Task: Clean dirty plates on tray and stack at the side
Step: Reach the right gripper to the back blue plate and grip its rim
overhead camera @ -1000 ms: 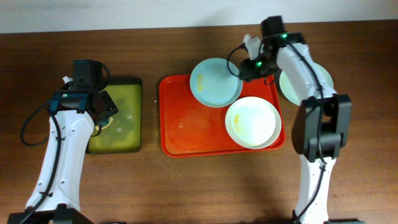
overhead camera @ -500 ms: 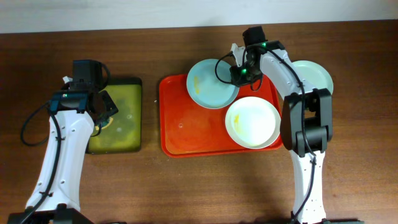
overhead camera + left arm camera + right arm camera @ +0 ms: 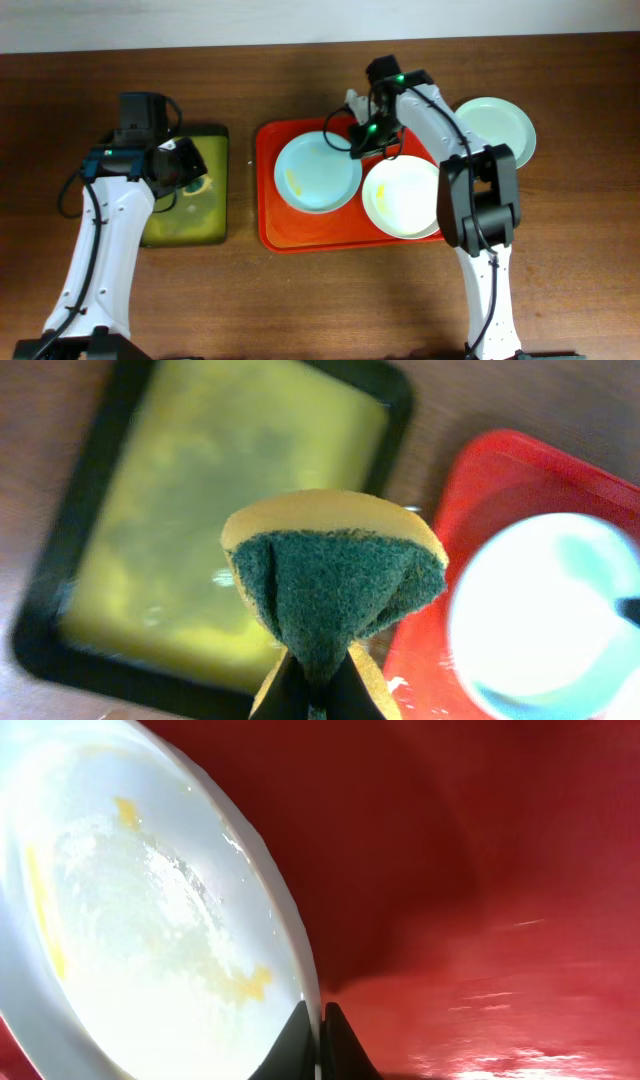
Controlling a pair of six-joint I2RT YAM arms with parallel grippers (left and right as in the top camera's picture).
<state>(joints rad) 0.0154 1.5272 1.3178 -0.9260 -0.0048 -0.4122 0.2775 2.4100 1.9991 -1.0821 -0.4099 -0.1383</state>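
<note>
A pale mint-blue plate [image 3: 317, 172] with yellow smears lies on the left half of the red-orange tray [image 3: 290, 228]. My right gripper [image 3: 358, 146] is shut on its right rim; in the right wrist view the fingers [image 3: 320, 1042] pinch the plate [image 3: 130, 900] edge above the tray [image 3: 450, 870]. A cream-white plate [image 3: 402, 197] sits on the tray's right half. Another mint plate [image 3: 493, 130] rests on the table to the right of the tray. My left gripper [image 3: 188, 165] hangs over the olive-green tray, shut on a yellow-and-green sponge [image 3: 335, 585].
The black-rimmed olive-green tray [image 3: 185, 215] lies left of the red tray, with a narrow strip of brown table between them. The table's far edge runs along the top of the overhead view. Both arm bases stand at the near edge.
My right gripper shut on the mint-blue plate's rim as the plate moved left and nearer, fully onto the tray. The left gripper with the sponge turned slightly toward the red tray.
</note>
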